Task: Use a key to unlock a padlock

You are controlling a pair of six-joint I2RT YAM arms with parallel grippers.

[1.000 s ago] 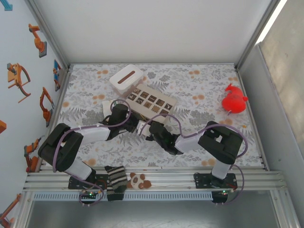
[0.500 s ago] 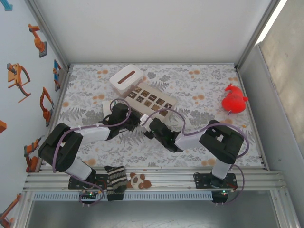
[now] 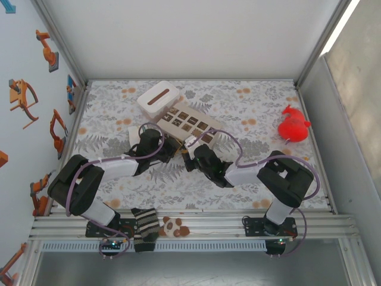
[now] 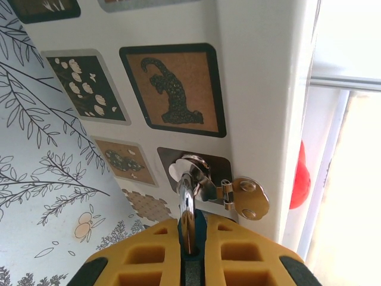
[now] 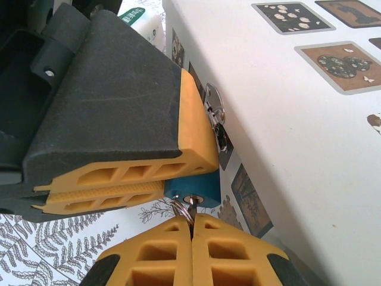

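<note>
Here, ribbed left gripper (image 4: pixel 191 229), shiny curved padlock (image 4: pixel 186 199)

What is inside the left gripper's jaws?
The left gripper holds the padlock: a blue corner and the silver shackle show, hooked at the box's hasp. Its fingers cover the rest of the body.

No legible writing anywhere.
The box (image 3: pixel 189 122) carries picture tiles (image 4: pixel 172 89) of patterns, with no letters on them. A green-and-white label (image 5: pixel 138 13) at the top of the right wrist view is too blurred to read. The wall stickers (image 3: pixel 24 98) are orange robot-arm drawings without words.
</note>
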